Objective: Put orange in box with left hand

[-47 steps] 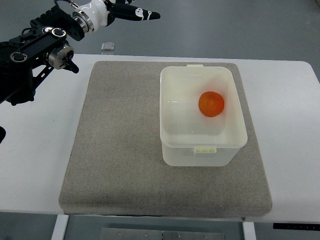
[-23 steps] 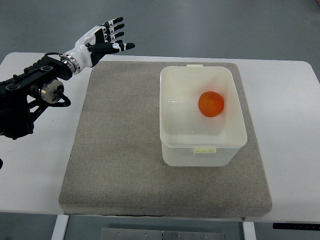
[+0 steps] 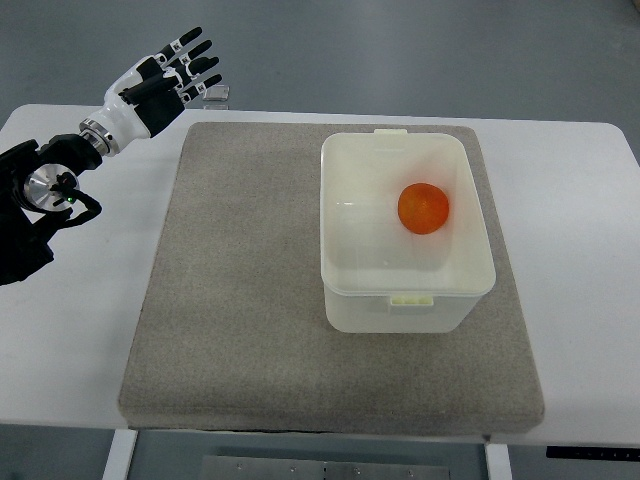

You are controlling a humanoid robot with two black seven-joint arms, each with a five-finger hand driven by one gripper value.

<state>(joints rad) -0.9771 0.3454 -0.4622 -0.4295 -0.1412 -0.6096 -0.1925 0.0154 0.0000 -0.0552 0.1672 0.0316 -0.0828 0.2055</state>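
Note:
The orange lies inside the white plastic box, toward its right side. The box stands on the right half of a grey mat. My left hand is at the far left corner of the table, well away from the box, with its fingers spread and nothing in it. Its black arm comes in from the left edge. The right arm does not show.
The white table carries the mat. A small clear block sits just beyond the mat's far left corner, right by my left hand's fingers. The grey floor shows beyond the table's far edge.
My left hand has drawn back to the left and toward me, away from the box, staying open. The orange and the box have not moved.

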